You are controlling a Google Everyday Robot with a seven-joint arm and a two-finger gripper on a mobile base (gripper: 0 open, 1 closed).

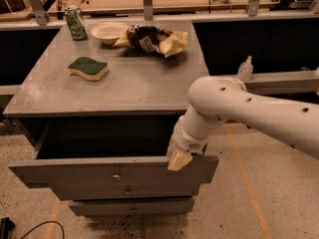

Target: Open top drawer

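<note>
Top drawer [75, 173] stands well out, lower left; tool [178, 158] at its front rim, grip impossible to tell; pull straight outward.

A green sponge [88, 67] lies on the tabletop [139, 86]. Behind the sponge stands a can [75, 22]; to its rear right, a white bowl [109, 32] and crumpled bag [155, 40].

Hand [178, 159] over top drawer [70, 172] front rim, right side; open drawer cavity leaves room to its left.
</note>
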